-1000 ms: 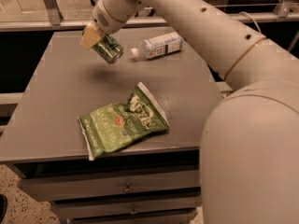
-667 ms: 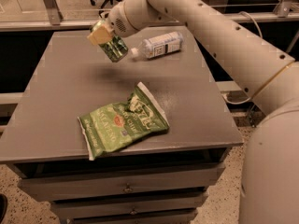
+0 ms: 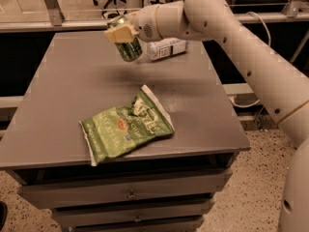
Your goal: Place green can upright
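Grey and matte, the worktop [image 3: 58,105] is carrying two things while a third is hanging above it. Reaching in from the right, the white arm [image 3: 251,57] is holding its tool [image 3: 122,32] over the far part of the worktop. The tool's cream fingers [image 3: 117,34] are pinching the green can [image 3: 131,50] near its upper end. The green can is hanging clear of the surface and tilting, its top leaning toward the far left. Just behind it, a clear plastic bottle [image 3: 166,48] is lying on its side near the far edge. Nearer the front, a green chip bag [image 3: 126,129] is lying flat, well apart from the can. Drawers [image 3: 130,195] are showing below the front edge.
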{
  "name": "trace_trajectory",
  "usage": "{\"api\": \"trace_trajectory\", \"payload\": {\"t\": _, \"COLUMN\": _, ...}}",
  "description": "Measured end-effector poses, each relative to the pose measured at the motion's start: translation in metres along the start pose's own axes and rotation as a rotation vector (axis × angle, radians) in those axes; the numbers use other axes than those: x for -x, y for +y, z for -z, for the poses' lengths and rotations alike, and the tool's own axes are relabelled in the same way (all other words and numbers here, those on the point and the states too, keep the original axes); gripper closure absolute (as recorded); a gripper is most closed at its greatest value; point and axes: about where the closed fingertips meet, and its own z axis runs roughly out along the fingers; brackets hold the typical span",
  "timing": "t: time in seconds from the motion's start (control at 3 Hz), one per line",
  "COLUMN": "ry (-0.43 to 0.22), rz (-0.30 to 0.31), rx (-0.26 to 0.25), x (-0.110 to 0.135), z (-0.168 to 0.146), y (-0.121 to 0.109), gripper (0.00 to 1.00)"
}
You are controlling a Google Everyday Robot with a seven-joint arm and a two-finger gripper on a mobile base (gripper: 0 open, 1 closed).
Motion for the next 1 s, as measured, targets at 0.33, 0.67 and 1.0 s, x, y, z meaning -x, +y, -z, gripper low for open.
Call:
{"api": "trace_trajectory", "payload": {"t": 0.33, "ry": -0.099, "rz": -0.017, "rx": 0.030, "x": -0.010, "z": 0.018, "y": 0.004, "gripper": 1.00}}
{"api": "trace_trajectory", "payload": {"t": 0.67, "ry": -0.166, "rz": -0.034, "rx": 0.053, "x": -0.019, "z": 0.029, "y": 0.010, "gripper": 1.00}}
{"api": "trace_trajectory", "payload": {"t": 1.0, "ry": -0.198, "rz": -0.039, "rx": 0.068, "x": -0.024, "z": 0.030, "y": 0.017, "gripper": 1.00}}
